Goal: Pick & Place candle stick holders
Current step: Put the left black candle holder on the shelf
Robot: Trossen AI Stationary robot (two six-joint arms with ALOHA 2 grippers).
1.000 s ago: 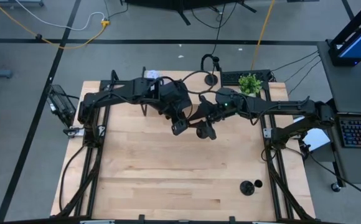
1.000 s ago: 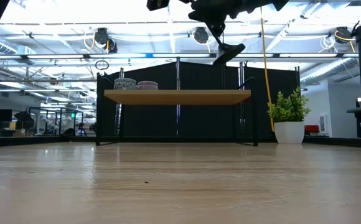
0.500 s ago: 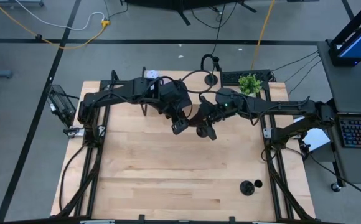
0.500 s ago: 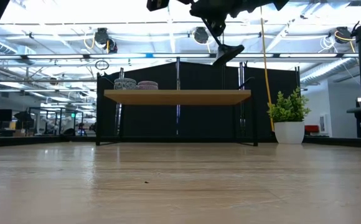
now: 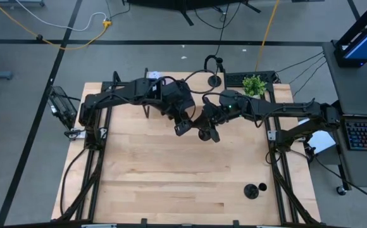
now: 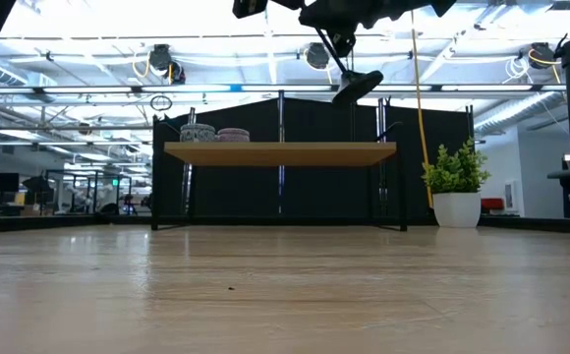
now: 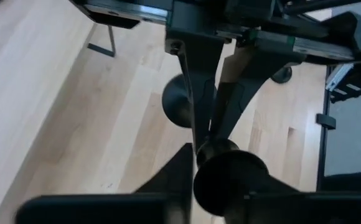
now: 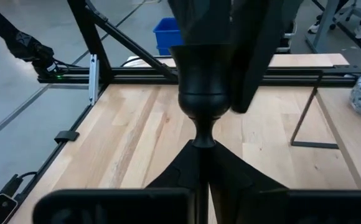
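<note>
Above table centre, a holder [image 5: 203, 133] hangs in mid-air, gripped by right gripper [image 5: 210, 133], while left gripper is opening to let go of it. Two more holders [image 5: 254, 189] sit near the right front edge.

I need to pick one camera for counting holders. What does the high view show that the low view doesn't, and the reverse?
Only the high view shows the two candle stick holders standing on the table near its right front corner, and the left gripper meeting the right gripper mid-table. Only the low view shows how far above the tabletop the third holder hangs, tilted, and the wooden shelf behind. Both show that third holder and the potted plant.
</note>
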